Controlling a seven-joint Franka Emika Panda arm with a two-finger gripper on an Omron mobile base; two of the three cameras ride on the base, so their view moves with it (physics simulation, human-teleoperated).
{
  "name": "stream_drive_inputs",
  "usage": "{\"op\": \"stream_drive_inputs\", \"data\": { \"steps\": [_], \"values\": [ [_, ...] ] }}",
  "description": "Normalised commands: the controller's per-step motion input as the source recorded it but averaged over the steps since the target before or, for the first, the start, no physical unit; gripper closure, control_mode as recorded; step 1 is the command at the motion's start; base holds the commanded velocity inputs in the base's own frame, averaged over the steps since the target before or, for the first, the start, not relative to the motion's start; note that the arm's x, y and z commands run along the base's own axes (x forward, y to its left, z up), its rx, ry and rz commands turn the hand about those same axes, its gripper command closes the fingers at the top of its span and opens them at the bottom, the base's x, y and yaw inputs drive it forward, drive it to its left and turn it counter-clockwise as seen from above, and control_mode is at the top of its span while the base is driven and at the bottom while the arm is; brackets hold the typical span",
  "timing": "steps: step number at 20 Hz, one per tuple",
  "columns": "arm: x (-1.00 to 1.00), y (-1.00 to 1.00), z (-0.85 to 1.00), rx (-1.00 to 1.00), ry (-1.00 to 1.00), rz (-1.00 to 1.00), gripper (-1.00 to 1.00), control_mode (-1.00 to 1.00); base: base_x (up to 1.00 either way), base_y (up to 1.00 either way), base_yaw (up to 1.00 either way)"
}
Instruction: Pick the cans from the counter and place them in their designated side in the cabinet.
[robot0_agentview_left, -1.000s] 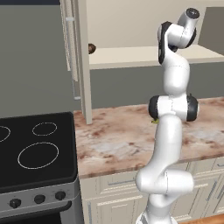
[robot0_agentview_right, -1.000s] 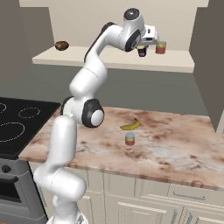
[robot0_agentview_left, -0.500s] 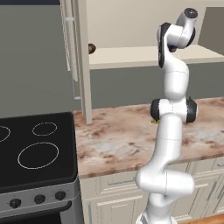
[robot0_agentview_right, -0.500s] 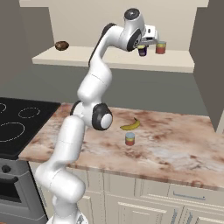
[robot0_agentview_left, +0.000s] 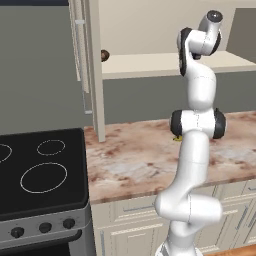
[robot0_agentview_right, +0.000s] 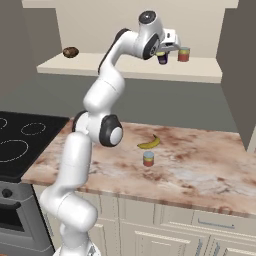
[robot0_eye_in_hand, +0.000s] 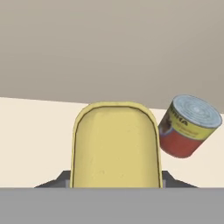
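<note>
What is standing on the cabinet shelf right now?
On the cabinet shelf stand a red can and a brown round thing. The gripper holds the dark blue can above it; whether it touches is hidden.

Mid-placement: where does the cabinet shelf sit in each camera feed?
Left base view: the cabinet shelf runs across the upper middle, behind the arm's wrist.
Right base view: it spans the upper picture, under the gripper.
Hand view: a pale band across the middle, behind the held dark blue can.
Shared landmark: the red can standing on it, in the right base and hand views.
</note>
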Motion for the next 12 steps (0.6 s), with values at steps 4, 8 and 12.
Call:
{"op": "stream_drive_inputs", "data": {
  "steps": [4,8,12],
  "values": [
    [0.19,-0.04,0.00,0.03,0.14,0.00,1.00,-1.00,0.00,0.00,0.00],
    [0.18,-0.09,0.00,0.03,0.12,0.00,-1.00,-1.00,0.00,0.00,0.00],
    [0.14,-0.17,0.08,0.04,0.08,0.00,-1.00,-1.00,0.00,0.00,0.00]
  ]
}}
